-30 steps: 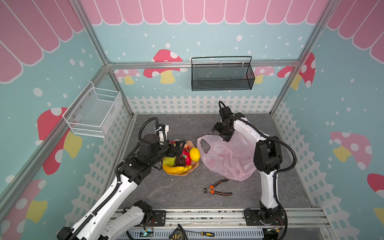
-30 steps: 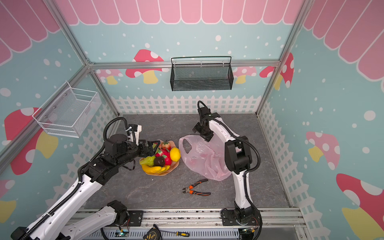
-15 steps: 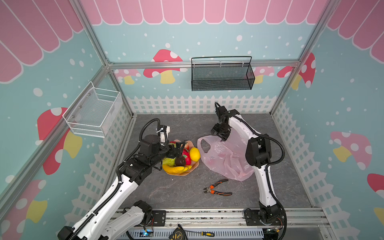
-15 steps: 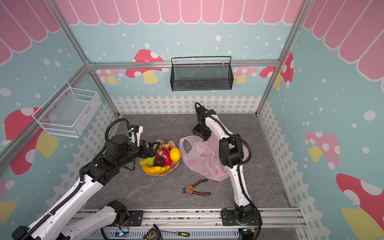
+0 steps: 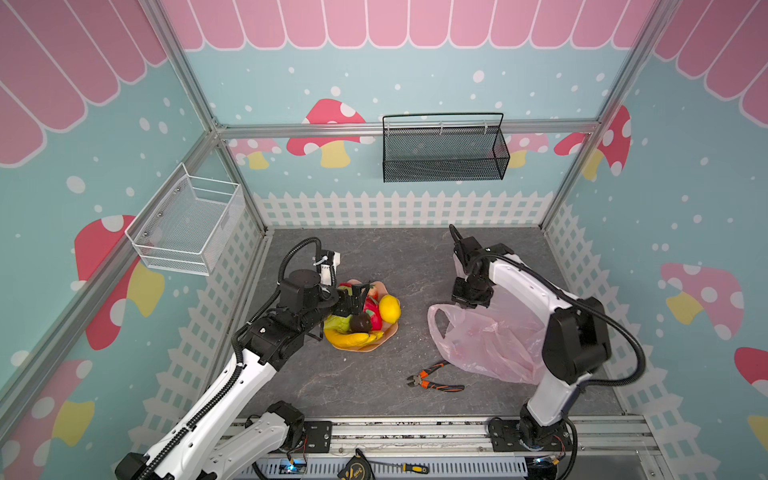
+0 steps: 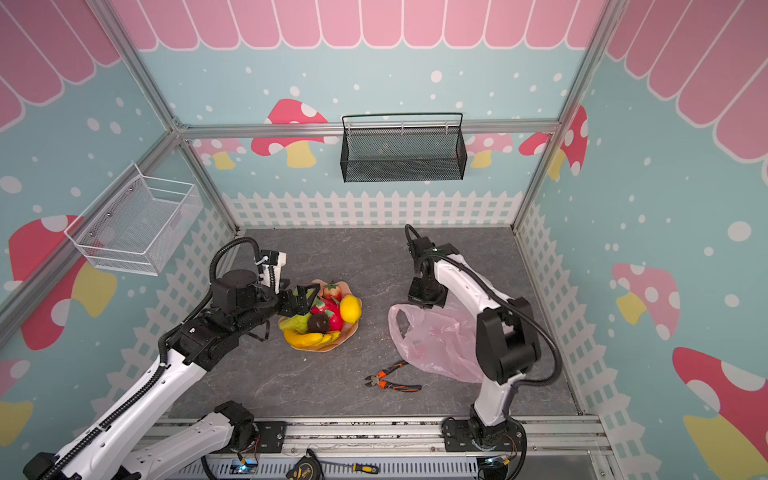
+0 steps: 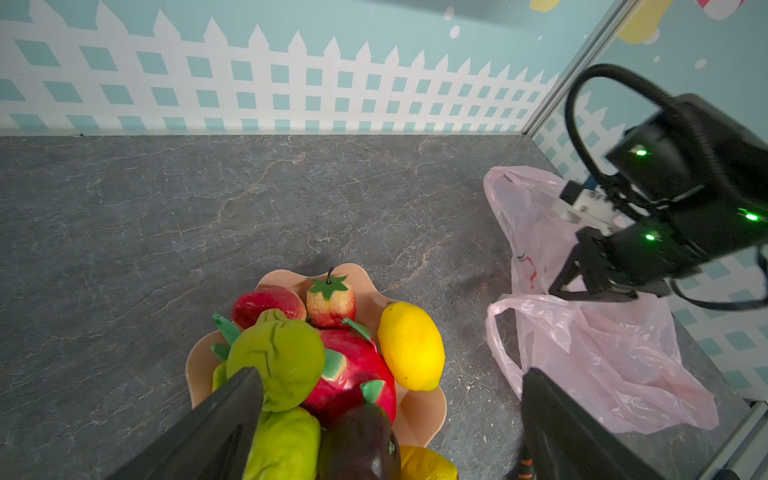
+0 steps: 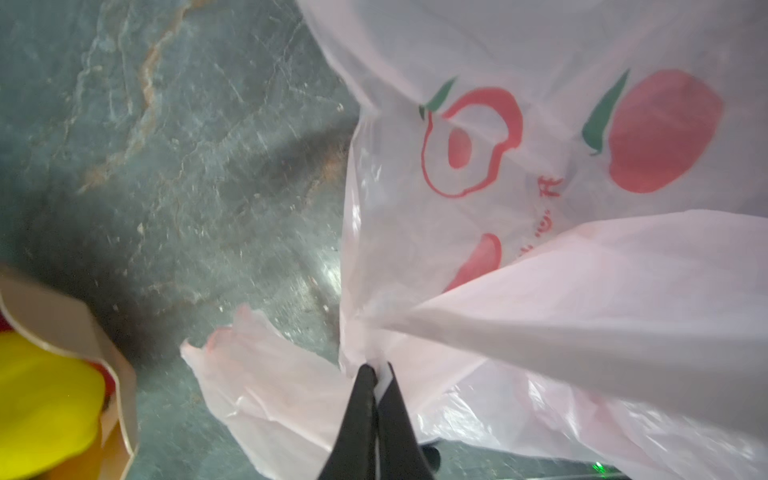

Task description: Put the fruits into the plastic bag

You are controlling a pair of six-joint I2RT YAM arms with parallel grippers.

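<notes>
One bag (image 8: 561, 291) fold inside right hand (image 8: 377, 372)

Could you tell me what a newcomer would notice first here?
The bright heap of toy fruits stands out on a peach wavy plate, left of centre on the grey table, under the open left gripper. To its right lies the pink plastic bag, a fold pinched in the shut right gripper.

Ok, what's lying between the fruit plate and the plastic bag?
Nothing: bare tabletop separates the plate and the plastic bag in both top views; the pliers lie nearer the front.
</notes>
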